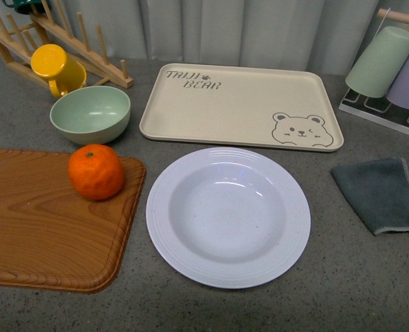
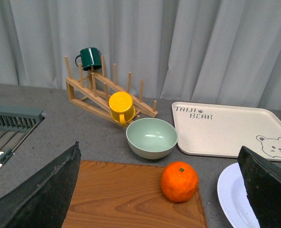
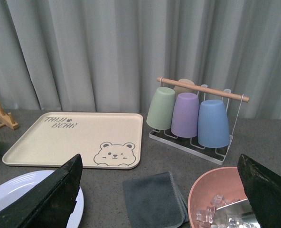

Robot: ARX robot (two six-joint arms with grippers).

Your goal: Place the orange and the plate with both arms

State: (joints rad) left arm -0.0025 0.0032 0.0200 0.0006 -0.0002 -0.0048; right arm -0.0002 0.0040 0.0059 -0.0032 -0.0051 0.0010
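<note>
The orange (image 1: 96,171) rests on the right end of a wooden board (image 1: 39,228), left of the plate. The white ridged plate (image 1: 229,214) lies empty on the grey counter in front of the bear tray. Neither arm shows in the front view. My left gripper (image 2: 158,145) hangs open above the board's near side, with the orange (image 2: 179,181) ahead between its fingers and the plate (image 2: 230,194) by the right finger. My right gripper (image 3: 159,156) is open and empty over the counter, the plate (image 3: 17,194) beside its left finger.
A beige bear tray (image 1: 239,104) lies behind the plate. A pale green bowl (image 1: 90,114), a yellow mug (image 1: 56,66) and a wooden rack (image 1: 73,38) stand at the back left. A grey cloth (image 1: 384,194), a cup rack (image 3: 190,116) and a pink ice bowl (image 3: 221,199) are on the right.
</note>
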